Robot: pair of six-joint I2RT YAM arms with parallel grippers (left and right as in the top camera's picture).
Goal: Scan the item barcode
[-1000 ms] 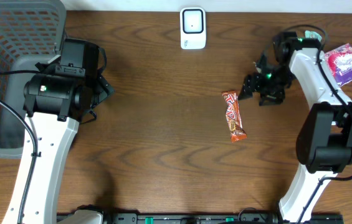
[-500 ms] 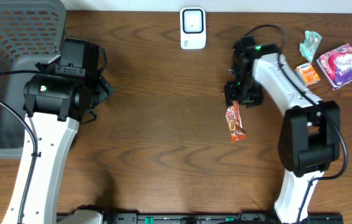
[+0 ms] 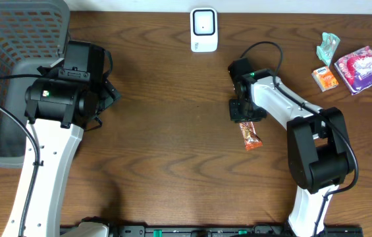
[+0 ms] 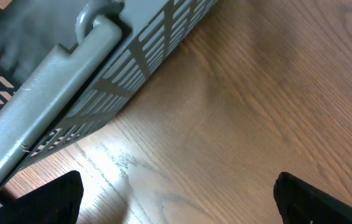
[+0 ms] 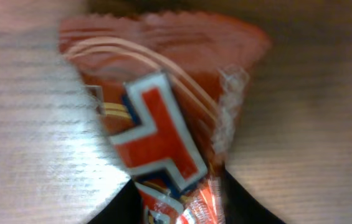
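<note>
An orange-red candy bar (image 3: 251, 137) lies on the brown table right of centre, its upper end under my right gripper (image 3: 243, 116). The right wrist view fills with its wrapper (image 5: 157, 124), which is pinched at the near end between the two dark fingers (image 5: 121, 210) of my right gripper (image 5: 179, 206). No barcode shows on the wrapper. A white scanner (image 3: 203, 29) stands at the table's back edge. At the left beside the basket, my left gripper (image 3: 110, 92) hangs open over bare wood (image 4: 179, 199), holding nothing.
A grey mesh basket (image 3: 14, 66) fills the back left corner, its rim (image 4: 70, 68) close to the left gripper. At the back right lie a pink packet (image 3: 363, 68), a small orange box (image 3: 327, 78) and a green packet (image 3: 328, 46).
My right arm swung left from the back right items to the candy bar and its jaws closed on the bar's upper end. The left arm stayed still.
</note>
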